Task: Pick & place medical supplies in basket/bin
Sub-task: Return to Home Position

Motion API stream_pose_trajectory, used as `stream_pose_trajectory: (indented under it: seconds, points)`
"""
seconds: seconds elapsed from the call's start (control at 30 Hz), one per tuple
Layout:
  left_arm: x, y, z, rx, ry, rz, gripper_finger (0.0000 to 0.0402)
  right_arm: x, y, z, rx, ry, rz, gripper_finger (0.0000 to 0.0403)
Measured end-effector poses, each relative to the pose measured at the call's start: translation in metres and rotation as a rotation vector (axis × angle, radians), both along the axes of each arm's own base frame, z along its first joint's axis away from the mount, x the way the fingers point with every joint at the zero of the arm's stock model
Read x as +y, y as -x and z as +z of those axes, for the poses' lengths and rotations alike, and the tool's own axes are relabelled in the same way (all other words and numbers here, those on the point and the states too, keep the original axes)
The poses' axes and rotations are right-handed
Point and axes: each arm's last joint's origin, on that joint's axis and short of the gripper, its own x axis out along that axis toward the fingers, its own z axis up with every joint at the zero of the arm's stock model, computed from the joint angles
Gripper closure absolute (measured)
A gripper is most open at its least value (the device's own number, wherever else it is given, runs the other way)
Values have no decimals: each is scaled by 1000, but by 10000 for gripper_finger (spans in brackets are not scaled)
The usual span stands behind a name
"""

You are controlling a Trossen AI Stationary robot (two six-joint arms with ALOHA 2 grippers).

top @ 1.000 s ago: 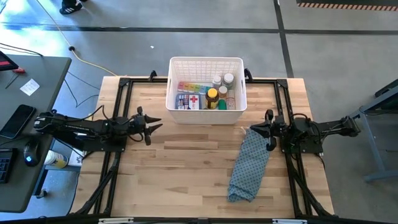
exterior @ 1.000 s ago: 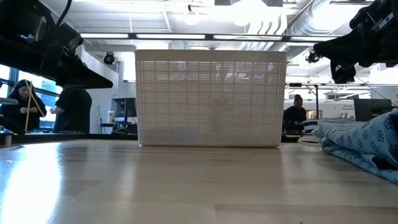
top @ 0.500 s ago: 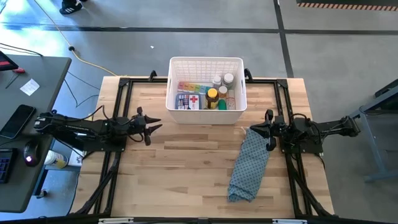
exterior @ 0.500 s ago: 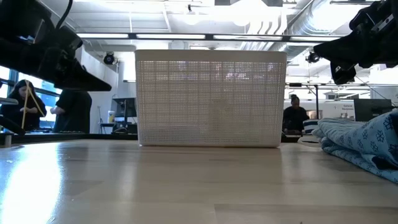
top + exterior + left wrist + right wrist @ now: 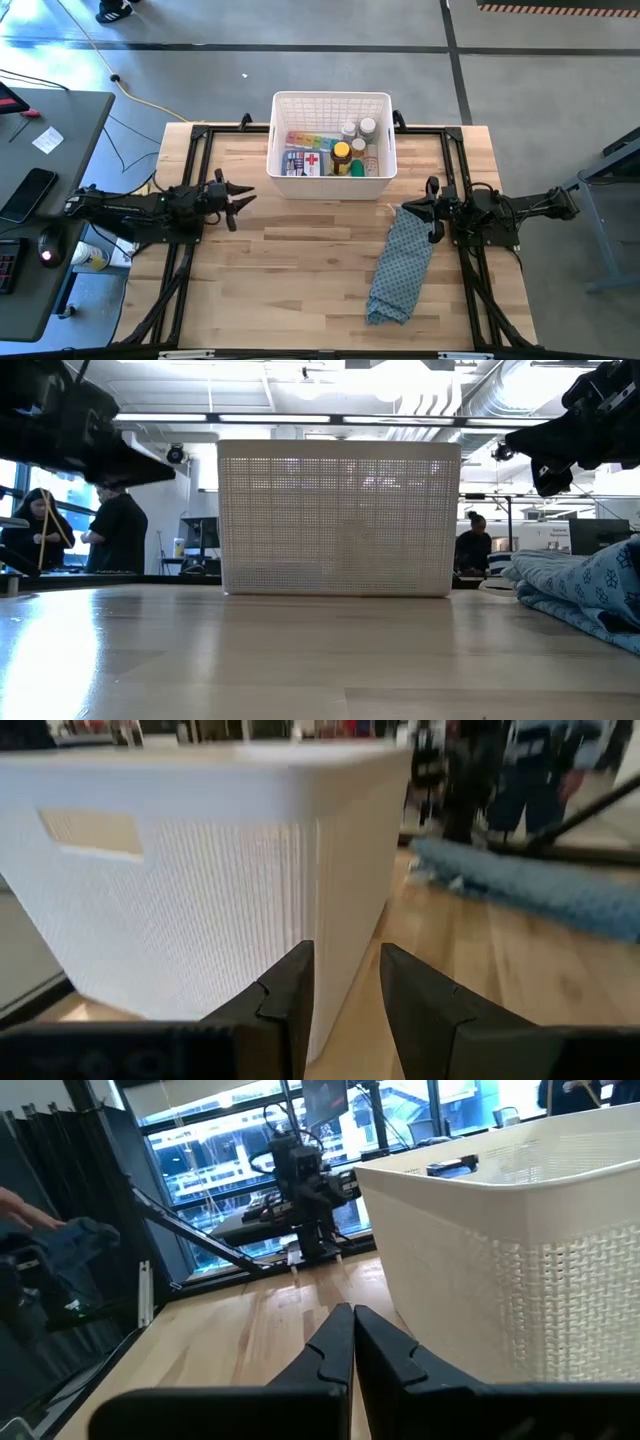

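basket: white lattice basket [image 5: 331, 98] stands at the far middle of the table [image 5: 300, 290], upright.
supplies: all lie inside the basket; rainbow pill organiser [image 5: 305, 139] and red-cross pack [image 5: 311, 161] in its left half, yellow-capped bottle [image 5: 341, 153] in the middle, white-capped bottles [image 5: 366, 127] on the right.
left gripper [image 5: 245, 197]: over the table's left side, near the basket's left near corner but apart from it, pointing right; fingers a narrow gap apart, holding nothing.
right gripper [image 5: 406, 208]: over the table's right side, pointing left, above the far end of the blue cloth [image 5: 402, 265]; fingers pressed together, empty.
cloth: lies on the table right of centre, near of the basket.
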Motion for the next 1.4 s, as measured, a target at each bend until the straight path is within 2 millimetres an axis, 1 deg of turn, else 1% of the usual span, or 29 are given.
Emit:
stream_pose_trajectory:
  seconds: [0.23, 0.47, 0.77, 1.4]
  points:
    - [0, 9, 11, -141, 7, -1, 250, 1, 0, -1, 9, 3, 38, 402]
    - [0, 8, 11, -158, 6, -2, 250, 2, 0, -1, 7, 4, 72, 394]
    - [0, 8, 10, -154, 5, -5, 250, 2, 1, -1, 0, 3, 73, 402]
    - [0, 8, 9, -154, 5, -4, 250, 2, 1, 1, -23, 0, 66, 400]
